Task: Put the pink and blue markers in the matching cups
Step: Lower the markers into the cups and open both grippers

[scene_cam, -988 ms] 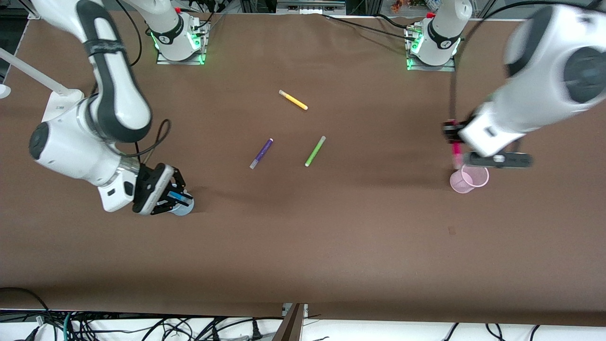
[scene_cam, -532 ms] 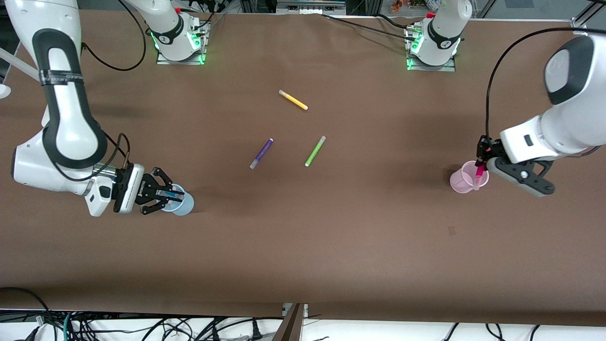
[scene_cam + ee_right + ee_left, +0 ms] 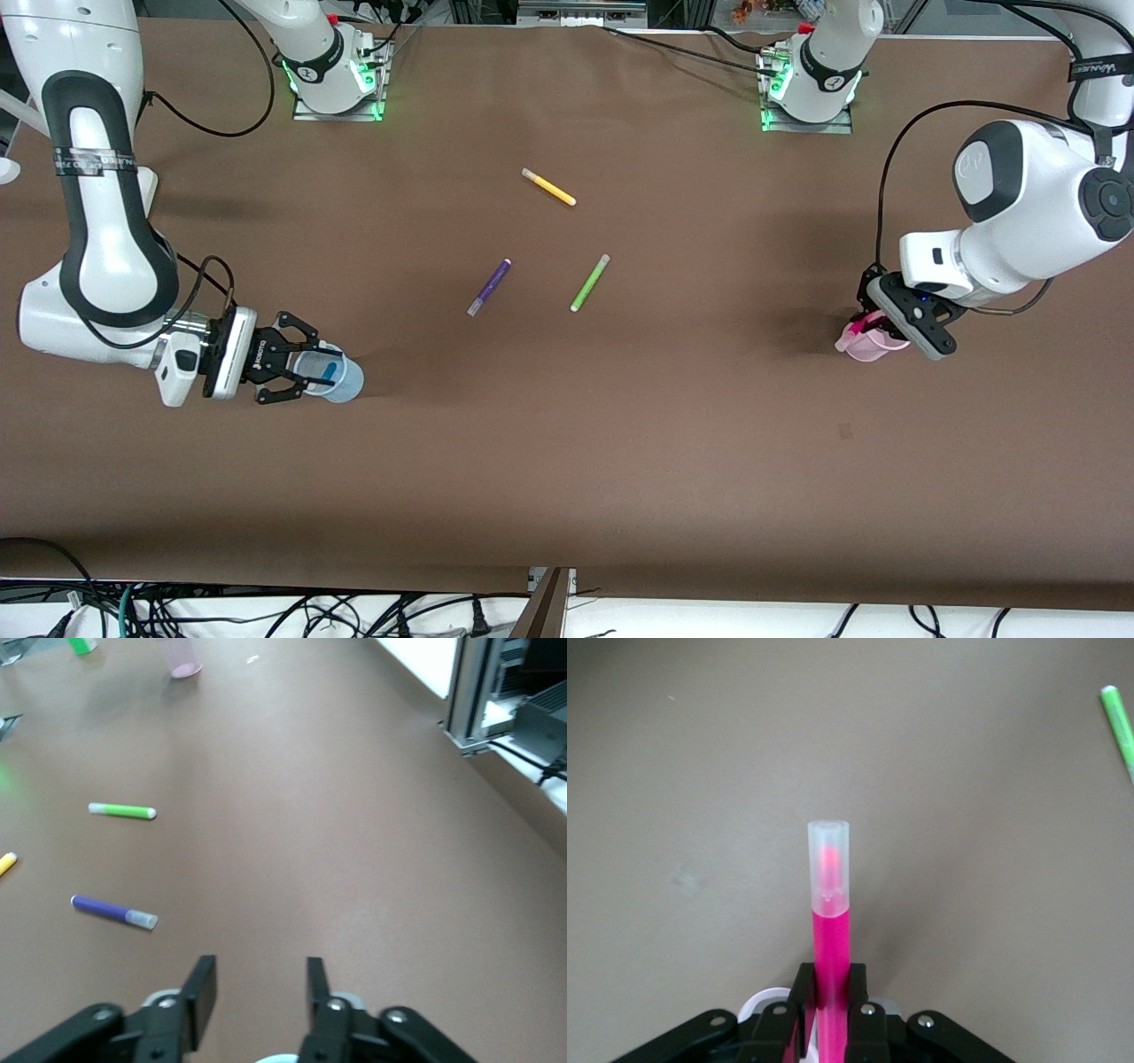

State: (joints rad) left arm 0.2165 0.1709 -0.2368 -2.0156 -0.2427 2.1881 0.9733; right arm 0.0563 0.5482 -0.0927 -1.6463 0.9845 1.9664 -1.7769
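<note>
**A:** Where do we stand? Take twelve as pointing at the arms' bases.

**B:** We're on the last step. At about eight o'clock from the table's middle, the blue marker [image 3: 326,365] is in the blue cup [image 3: 345,383]. The right gripper [image 3: 260,979] sits at the cup's mouth with its fingers spread and nothing between them.

**A:** And the pink one?

**B:** Just past three o'clock, the left gripper [image 3: 831,983] is over the pink cup [image 3: 873,348], pinching the pink marker [image 3: 831,935] low on its barrel. The marker is tilted, with its capped end poking out past the rim. We can't tell whether the other end is inside the cup.

**A:** So what's next?

**B:** We judge that we should stand the marker more upright over the cup's mouth and then part the fingers. The cup looks light, so we lift straight off without knocking it. The right arm only needs to back away. The purple pen [image 3: 489,287] and green pen [image 3: 589,283] near the middle aren't ours to move.
</note>
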